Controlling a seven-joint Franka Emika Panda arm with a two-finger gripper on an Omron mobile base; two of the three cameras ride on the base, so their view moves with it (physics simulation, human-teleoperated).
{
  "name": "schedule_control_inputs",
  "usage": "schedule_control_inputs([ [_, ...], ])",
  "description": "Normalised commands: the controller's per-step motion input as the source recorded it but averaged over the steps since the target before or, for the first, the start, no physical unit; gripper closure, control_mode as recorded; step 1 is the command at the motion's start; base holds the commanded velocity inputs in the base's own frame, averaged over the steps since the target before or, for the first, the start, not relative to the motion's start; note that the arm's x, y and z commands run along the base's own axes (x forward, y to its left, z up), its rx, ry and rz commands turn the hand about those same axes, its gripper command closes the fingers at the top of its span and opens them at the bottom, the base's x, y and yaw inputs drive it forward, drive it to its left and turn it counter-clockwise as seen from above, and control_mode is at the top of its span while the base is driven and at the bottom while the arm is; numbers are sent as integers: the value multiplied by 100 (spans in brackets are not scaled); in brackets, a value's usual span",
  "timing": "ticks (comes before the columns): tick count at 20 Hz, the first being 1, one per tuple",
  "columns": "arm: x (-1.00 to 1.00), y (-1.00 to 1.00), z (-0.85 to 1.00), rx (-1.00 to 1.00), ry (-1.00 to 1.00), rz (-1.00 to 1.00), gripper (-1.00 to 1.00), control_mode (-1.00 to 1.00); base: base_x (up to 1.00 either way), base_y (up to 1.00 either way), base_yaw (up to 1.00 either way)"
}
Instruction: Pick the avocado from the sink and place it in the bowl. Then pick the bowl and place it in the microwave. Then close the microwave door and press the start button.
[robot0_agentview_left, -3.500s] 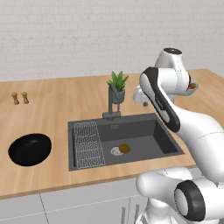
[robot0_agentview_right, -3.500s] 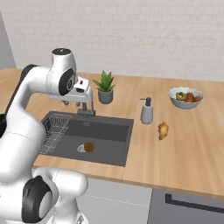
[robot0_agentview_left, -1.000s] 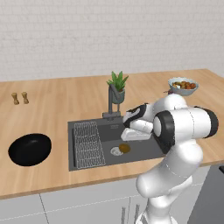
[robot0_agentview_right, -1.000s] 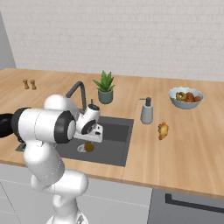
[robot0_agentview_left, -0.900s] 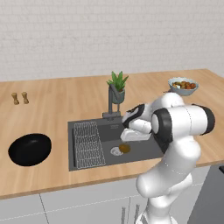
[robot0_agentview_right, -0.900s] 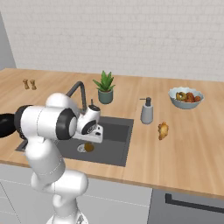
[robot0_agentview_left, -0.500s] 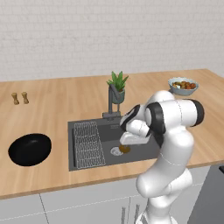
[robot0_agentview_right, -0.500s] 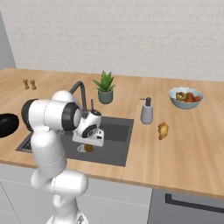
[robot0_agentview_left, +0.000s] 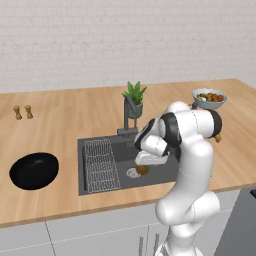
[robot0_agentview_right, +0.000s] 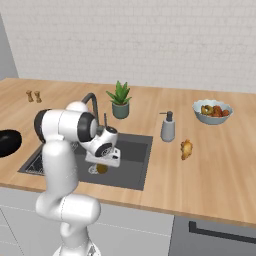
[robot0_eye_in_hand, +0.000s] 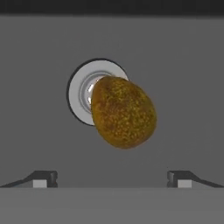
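Since a second ago the arm has dropped lower into the sink. Its gripper hangs wide open over the avocado at frame centre, partly across the drain. Closing off-centre could roll it away.
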Motion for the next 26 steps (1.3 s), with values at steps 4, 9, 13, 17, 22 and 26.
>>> schedule_control_inputs([
  [4, 42, 0, -18, 0, 2, 0, -100, -100, 0, 0, 0],
  [9, 35, 0, -34, 0, 1, 0, -100, -100, 0, 0, 0],
  [13, 3, 7, -33, 0, 1, 0, -100, -100, 0, 0, 0],
  [17, -14, 10, -28, 0, 0, 0, -100, -100, 0, 0, 0],
  [22, -9, 6, -29, 0, 0, 0, -100, -100, 0, 0, 0],
  [26, -21, 0, -28, 0, 0, 0, -100, -100, 0, 0, 0],
])
